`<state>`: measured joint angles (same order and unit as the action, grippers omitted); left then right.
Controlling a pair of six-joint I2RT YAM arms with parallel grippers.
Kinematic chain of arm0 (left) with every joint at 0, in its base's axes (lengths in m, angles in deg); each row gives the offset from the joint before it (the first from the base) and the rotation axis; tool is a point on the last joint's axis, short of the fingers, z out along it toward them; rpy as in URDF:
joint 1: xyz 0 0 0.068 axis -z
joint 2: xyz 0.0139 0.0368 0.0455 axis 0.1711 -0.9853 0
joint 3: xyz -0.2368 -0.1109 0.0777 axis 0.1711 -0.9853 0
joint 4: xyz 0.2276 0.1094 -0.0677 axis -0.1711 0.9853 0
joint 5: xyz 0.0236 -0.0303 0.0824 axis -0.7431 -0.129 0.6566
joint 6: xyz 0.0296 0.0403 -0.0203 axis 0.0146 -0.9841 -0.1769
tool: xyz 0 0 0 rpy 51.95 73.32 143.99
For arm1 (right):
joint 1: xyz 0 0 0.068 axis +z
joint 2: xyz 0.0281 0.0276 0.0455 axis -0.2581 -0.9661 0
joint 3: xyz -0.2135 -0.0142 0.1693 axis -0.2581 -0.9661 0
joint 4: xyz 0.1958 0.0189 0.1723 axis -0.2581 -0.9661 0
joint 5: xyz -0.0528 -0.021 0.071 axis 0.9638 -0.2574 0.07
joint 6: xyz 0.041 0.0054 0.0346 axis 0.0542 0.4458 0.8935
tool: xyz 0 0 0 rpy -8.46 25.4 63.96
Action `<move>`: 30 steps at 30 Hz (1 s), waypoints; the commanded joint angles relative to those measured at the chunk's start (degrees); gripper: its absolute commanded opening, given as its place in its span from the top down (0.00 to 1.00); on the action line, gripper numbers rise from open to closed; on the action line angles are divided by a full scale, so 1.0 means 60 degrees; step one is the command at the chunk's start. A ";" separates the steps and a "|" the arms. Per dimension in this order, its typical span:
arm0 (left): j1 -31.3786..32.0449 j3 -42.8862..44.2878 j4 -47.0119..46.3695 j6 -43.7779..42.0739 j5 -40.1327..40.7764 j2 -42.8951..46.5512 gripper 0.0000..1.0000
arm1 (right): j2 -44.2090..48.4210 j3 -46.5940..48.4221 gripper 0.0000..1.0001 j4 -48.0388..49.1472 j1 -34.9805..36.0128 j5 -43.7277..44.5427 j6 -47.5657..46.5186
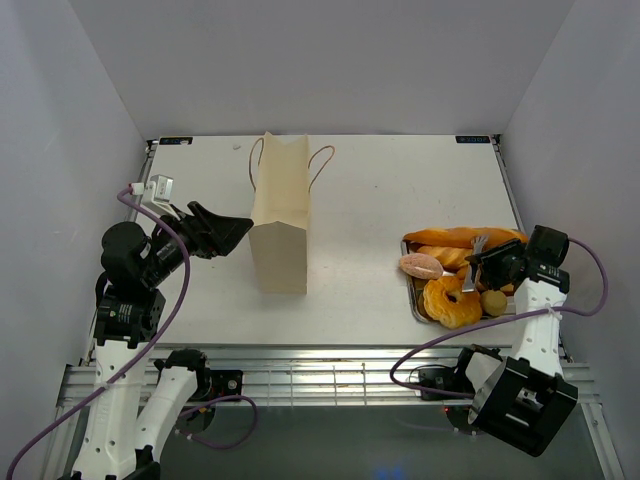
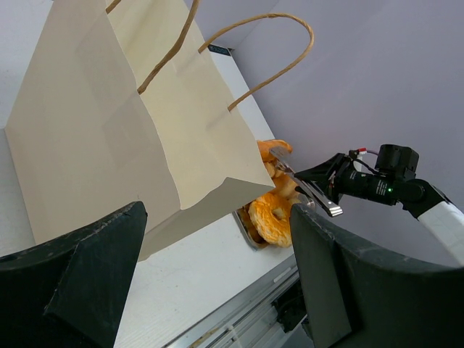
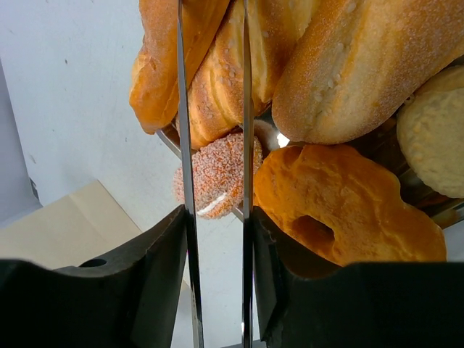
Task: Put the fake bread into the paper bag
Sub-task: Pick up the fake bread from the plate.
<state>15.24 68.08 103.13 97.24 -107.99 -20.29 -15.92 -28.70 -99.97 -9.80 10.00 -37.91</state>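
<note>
The fake bread lies heaped in a silver tray (image 1: pixel 412 302): a long baguette (image 1: pixel 465 237), a pinkish round bun (image 1: pixel 420 265) and a ring-shaped bun (image 1: pixel 452 300). My right gripper (image 1: pixel 490 268) hovers over the tray, shut on metal tongs (image 1: pixel 478 250). In the right wrist view the two tong blades (image 3: pixel 183 145) run up between my fingers (image 3: pixel 159 290) and stand apart, with a ridged pastry (image 3: pixel 214 80) showing between them. The paper bag (image 1: pixel 280 215) stands upright mid-table. My left gripper (image 1: pixel 235 228) is open beside the bag's left wall (image 2: pixel 109 130), holding nothing.
The bag's cord handles (image 2: pixel 275 69) stick up at its left and right sides. A pale round bun (image 3: pixel 435 138) sits at the tray's right side. Grey walls close in on both sides, and a metal rail (image 1: pixel 320 375) runs along the near table edge.
</note>
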 commanded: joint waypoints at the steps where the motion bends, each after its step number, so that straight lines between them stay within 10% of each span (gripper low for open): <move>1: -0.0004 -0.0037 -0.0112 -0.0051 -0.0059 0.0009 0.10 | -0.0018 -0.0069 0.58 0.0589 -0.0093 -0.0108 0.0103; 21: -0.0004 -0.0037 -0.0082 -0.0080 -0.0059 0.0038 0.10 | 0.0919 -0.0040 0.90 0.0370 -0.0181 -0.0576 0.0439; 30: -0.0005 0.0095 -0.0126 -0.0051 -0.0088 -0.0020 0.10 | 0.0876 0.0313 0.78 -0.0055 -0.0196 -0.1176 0.0512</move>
<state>15.24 68.08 103.13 97.24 -107.99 -20.34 -10.65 -28.68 -99.70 -10.54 6.13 -35.57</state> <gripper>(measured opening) 0.903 0.223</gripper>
